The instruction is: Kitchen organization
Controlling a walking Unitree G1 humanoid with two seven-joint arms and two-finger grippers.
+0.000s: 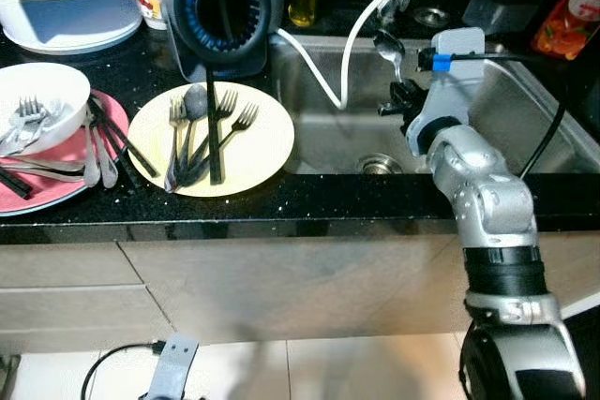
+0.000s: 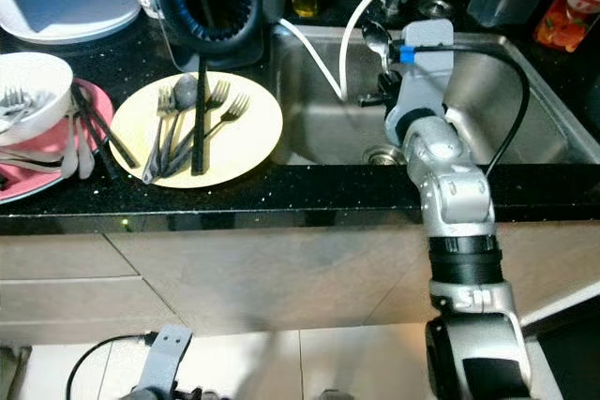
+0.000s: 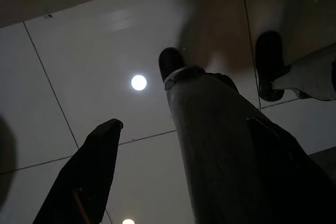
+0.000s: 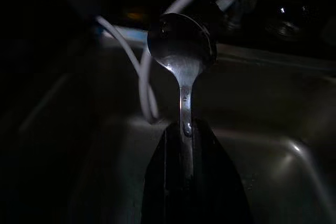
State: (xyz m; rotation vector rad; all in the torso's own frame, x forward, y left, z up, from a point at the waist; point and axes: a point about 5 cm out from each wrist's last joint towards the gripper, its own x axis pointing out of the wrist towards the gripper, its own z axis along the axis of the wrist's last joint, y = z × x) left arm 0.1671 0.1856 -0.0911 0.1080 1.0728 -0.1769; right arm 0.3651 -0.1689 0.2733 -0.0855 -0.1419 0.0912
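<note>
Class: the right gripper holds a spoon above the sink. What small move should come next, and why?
Probably carry the spoon left toward the yellow plate, where forks already lie. The right gripper is shut on its handle over the sink.

From head height, the two eye views look forward and steeply down on the black worktop [image 1: 309, 196] and the steel sink [image 1: 525, 128], sharing almost the same scene with a slight sideways offset. The right wrist view sits close above that sink, facing along its pincer [image 4: 186, 135] toward a spoon [image 4: 181, 45]. The left wrist view hangs low, facing the tiled floor [image 3: 79, 66].
</note>
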